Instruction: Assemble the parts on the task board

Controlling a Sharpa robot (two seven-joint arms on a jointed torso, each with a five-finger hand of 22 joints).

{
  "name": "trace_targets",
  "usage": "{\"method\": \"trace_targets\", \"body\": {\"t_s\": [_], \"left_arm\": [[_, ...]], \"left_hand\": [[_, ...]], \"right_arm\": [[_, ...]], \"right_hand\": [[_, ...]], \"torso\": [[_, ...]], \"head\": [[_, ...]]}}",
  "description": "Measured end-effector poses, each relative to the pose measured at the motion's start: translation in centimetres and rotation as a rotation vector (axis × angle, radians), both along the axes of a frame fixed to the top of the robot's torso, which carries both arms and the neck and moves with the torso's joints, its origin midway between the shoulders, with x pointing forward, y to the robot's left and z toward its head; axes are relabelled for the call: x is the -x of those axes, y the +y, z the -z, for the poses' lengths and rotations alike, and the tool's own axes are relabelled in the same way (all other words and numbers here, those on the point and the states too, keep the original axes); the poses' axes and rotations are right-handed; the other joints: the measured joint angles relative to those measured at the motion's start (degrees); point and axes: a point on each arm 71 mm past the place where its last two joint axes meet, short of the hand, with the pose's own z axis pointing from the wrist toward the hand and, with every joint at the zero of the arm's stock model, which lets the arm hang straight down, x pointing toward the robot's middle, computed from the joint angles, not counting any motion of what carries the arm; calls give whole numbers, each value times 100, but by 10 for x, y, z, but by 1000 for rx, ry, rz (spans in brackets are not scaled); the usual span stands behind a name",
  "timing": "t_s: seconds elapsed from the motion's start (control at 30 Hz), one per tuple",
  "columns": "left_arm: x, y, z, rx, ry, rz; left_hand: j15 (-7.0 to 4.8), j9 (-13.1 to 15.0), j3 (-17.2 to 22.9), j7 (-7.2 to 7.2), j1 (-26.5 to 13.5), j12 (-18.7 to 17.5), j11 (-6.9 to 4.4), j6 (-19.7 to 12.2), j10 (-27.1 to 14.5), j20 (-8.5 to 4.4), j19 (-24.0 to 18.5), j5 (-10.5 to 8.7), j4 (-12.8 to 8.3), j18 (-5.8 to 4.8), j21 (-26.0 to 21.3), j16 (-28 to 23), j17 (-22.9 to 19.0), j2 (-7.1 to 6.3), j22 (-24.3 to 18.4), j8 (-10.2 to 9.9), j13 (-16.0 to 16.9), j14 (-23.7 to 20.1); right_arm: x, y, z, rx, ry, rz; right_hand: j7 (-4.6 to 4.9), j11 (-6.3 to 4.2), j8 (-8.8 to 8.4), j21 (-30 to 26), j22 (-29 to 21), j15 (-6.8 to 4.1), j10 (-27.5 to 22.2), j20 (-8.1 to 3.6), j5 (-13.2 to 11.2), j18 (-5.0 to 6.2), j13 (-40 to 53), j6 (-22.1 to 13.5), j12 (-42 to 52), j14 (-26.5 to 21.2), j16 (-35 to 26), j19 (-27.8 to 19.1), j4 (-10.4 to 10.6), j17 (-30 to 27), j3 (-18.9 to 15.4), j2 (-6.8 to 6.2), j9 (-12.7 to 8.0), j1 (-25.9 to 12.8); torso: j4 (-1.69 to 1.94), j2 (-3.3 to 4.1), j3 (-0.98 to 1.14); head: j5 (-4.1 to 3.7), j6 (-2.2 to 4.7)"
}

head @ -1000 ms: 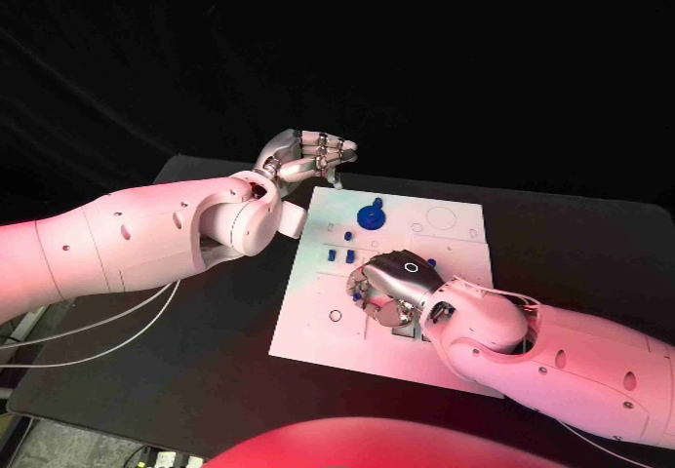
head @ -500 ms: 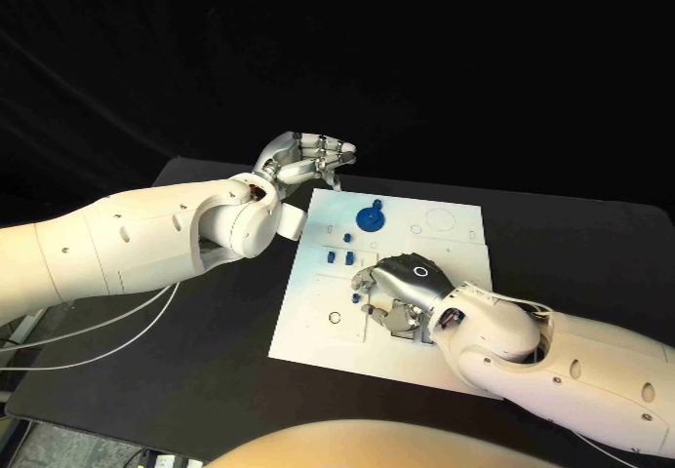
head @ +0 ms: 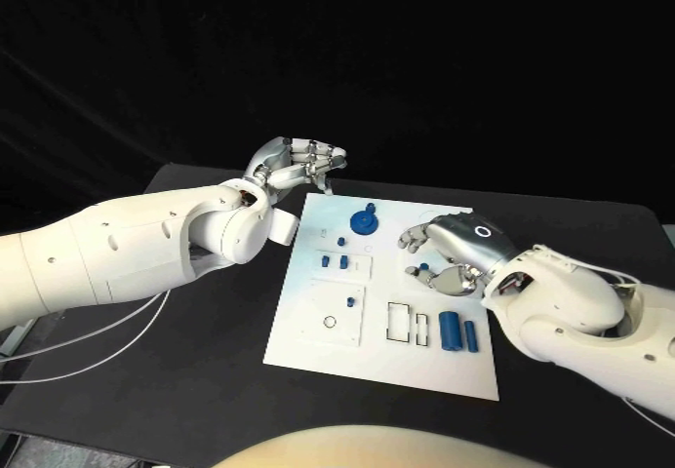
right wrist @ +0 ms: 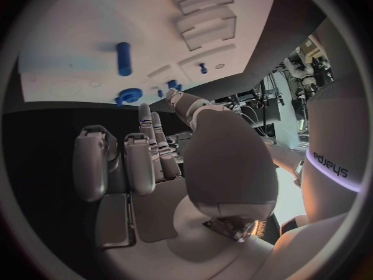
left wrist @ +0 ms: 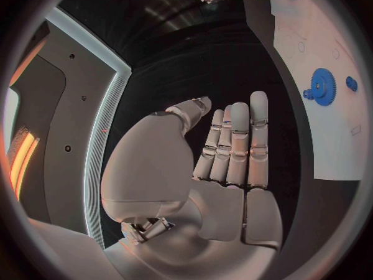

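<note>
The white task board [head: 324,341] lies in the middle of the table. A blue gear [head: 366,221] sits near its far edge, also in the left wrist view [left wrist: 321,84]. Small blue pegs [head: 337,260] stand left of centre, and two blue cylinders [head: 460,332] lie side by side near the right edge. My right hand [head: 451,253] hovers over the board's right half with fingers loosely bent and nothing in them; a short blue peg [head: 416,270] lies beside its fingertips. My left hand [head: 296,161] hangs off the board's far left corner, holding nothing, fingers side by side [left wrist: 233,143].
The black table [head: 183,370] surrounds the board, with bare room at the left and front. White cables [head: 85,341] trail off its left edge. Outlined rectangular slots [head: 408,324] lie left of the two cylinders.
My right hand has lifted from the slots and moved toward the board's far right, uncovering the two blue cylinders. The left hand has hardly moved.
</note>
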Motion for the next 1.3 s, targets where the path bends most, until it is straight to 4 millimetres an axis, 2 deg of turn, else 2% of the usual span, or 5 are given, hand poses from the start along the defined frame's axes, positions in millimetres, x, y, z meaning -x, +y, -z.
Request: {"method": "trace_targets", "body": {"t_s": [0.17,0.3,0.43,0.97,1.3], "left_arm": [[0,0,1,-1,1,2],[1,0,2,-2,3,3],[1,0,2,-2,4,3],[1,2,4,11,21,-5],[1,3,5,18,28,-8]], "left_hand": [[0,0,0,0,0,0,0,0,0,15,-14,0,0,0,0,0,0,0,0,0,0,0],[0,0,0,0,0,0,0,0,0,14,-14,0,0,0,0,0,0,0,0,0,0,0],[0,0,-16,0,0,0,0,0,0,14,-13,0,16,0,0,0,1,0,0,0,1,0],[0,0,-16,0,1,0,0,0,1,12,-12,0,16,0,1,0,-5,0,-4,0,1,0],[0,0,0,0,-23,0,0,0,1,12,-12,0,32,0,-19,0,-4,24,-4,0,1,0]], "right_arm": [[-17,-27,-6,33,18,81],[-21,-33,-3,68,52,99],[-23,-36,2,104,84,105],[-20,-25,16,128,157,87],[-21,-18,24,112,178,85]], "right_hand": [[-77,-28,-13,-165,1,0,-222,-2,162,0,-12,-91,67,0,16,-2,120,0,-556,14,3,14],[-125,18,-67,-509,0,0,-502,28,118,0,-72,-200,253,0,-41,-94,514,-117,-1867,291,-7,547],[-125,31,-89,-578,0,0,-604,28,119,0,-91,-200,385,0,-41,-94,871,-165,-2394,379,-7,900],[-53,-53,-44,-418,-1,-1,-325,-29,64,0,-148,-3,598,0,-6,-36,927,-105,-2094,707,-13,1253],[-11,-51,-44,-267,-2,-1,-90,-45,39,0,-213,99,598,0,-6,-20,936,-114,-1804,707,-46,1253]], "torso": [[-5,0,-4],[-12,1,-5],[-5,2,-5],[3,9,-9],[-1,9,-5]], "head": [[-69,51],[-90,74],[-109,87],[-94,71],[-97,20]]}}
